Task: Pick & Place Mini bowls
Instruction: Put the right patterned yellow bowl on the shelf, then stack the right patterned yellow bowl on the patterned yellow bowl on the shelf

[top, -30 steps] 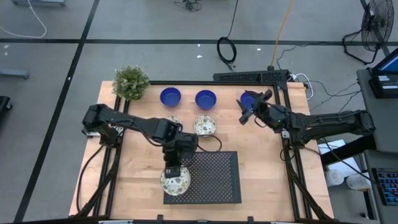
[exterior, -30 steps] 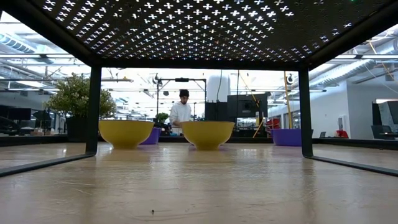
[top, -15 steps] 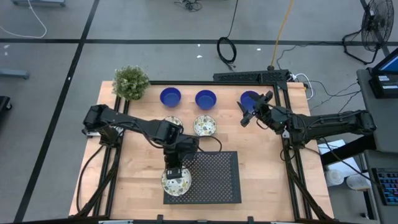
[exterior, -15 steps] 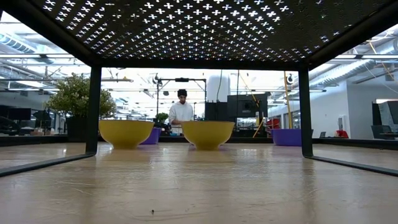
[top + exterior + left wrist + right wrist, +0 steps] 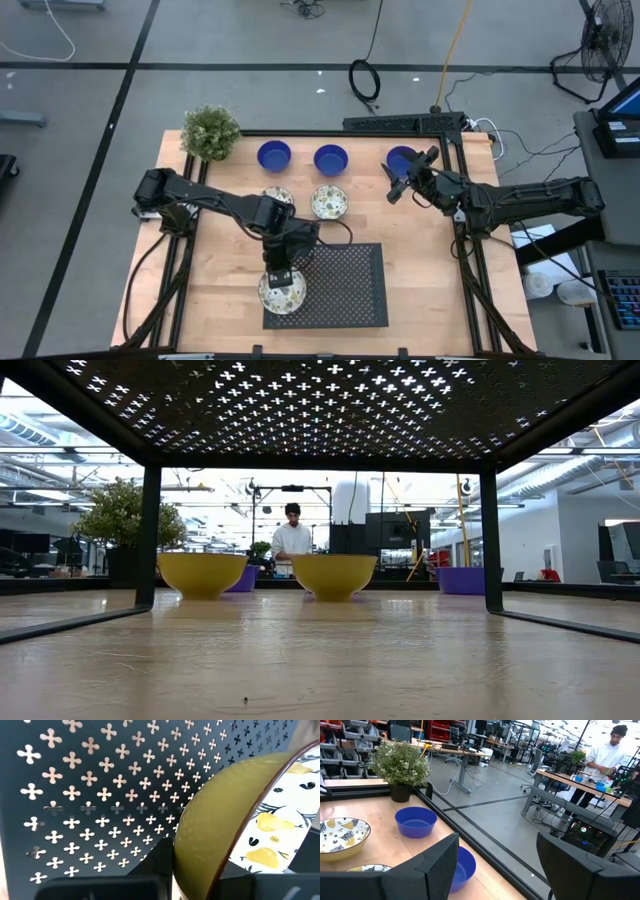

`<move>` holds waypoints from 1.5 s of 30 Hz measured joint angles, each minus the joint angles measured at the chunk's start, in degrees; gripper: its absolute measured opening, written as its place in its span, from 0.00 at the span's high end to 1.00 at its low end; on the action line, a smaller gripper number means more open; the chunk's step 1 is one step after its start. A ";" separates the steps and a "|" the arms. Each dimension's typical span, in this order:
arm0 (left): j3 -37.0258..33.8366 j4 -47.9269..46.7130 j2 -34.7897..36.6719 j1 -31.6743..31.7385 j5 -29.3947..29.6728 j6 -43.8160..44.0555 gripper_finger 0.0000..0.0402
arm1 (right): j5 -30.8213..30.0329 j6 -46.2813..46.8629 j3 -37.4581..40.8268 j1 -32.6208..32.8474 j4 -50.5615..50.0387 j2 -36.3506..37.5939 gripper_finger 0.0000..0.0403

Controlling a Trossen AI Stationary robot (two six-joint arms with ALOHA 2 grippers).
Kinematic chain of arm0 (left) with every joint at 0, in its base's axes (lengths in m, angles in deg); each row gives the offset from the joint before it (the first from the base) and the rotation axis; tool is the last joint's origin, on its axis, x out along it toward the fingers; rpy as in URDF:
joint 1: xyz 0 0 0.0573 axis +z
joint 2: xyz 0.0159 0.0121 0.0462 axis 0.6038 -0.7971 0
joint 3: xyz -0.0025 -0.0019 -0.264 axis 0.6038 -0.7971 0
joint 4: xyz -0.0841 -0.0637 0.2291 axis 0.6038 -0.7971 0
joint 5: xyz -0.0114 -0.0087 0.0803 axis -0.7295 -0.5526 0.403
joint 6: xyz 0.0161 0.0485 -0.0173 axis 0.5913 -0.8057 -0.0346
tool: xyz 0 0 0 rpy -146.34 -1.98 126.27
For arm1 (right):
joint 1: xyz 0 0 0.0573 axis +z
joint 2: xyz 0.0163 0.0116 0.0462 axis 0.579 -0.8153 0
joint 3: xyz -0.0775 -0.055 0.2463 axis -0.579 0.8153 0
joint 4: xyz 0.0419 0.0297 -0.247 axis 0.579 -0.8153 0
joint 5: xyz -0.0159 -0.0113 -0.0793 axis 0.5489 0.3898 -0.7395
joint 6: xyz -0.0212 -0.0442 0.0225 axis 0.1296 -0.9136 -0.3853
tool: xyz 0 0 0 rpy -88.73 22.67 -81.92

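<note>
A: Gripping a speckled bowl (image 5: 282, 291) by its rim, the left gripper (image 5: 279, 277) holds it at the lower left of the perforated black rack (image 5: 345, 285), low in the high view's centre.

B: Fingers clamped on it?

A: Yes, the left wrist view shows them pinching the wall. Two more speckled bowls (image 5: 329, 202) and three blue bowls (image 5: 274, 155) sit in rows higher up, so most remains.

B: And the right gripper (image 5: 413, 172)?

A: Fingers apart, hovering by the rightmost blue bowl (image 5: 400, 158), partly covering it. Whether the held bowl touches the rack, I cannot tell.
</note>
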 joint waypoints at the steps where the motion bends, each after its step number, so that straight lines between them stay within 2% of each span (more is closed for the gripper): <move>1: -0.10 0.07 0.01 0.02 -0.02 0.00 0.89 | 0.00 0.00 0.00 0.00 0.00 0.00 0.37; 13: -0.25 0.62 -0.01 0.71 1.16 -0.45 0.71 | 0.01 0.00 0.00 0.00 -0.02 0.00 0.37; 22: 3.68 -2.31 -0.03 3.60 -2.87 -1.41 0.66 | 0.01 0.02 0.00 0.00 -0.02 0.00 0.37; 27: 5.88 -3.61 2.85 5.02 -0.75 -6.03 0.66 | 0.01 0.02 0.00 0.00 -0.04 0.00 0.37; 32: 6.72 -3.22 9.04 6.43 9.10 -8.62 0.66 | 0.01 0.16 0.00 -0.01 -0.17 0.00 0.37; 34: 6.72 -3.20 12.17 6.65 15.70 -9.79 0.66 | 0.02 0.44 0.00 -0.04 -0.17 -0.01 0.37; 38: 6.72 -1.88 18.55 5.75 33.43 -12.68 0.66 | 0.15 1.56 0.00 -0.04 -0.12 -0.04 0.37; 40: 5.80 1.64 21.81 4.82 41.58 -14.04 0.66 | 0.22 2.84 0.00 -0.04 -0.07 -0.04 0.37; 42: 2.78 7.91 25.24 4.14 47.23 -15.92 0.66 | 1.88 4.96 0.00 -0.07 0.24 -0.24 0.37; 45: -5.15 19.14 30.83 3.68 48.92 -21.54 0.66 | 9.71 8.06 0.00 -0.09 2.37 -1.47 0.37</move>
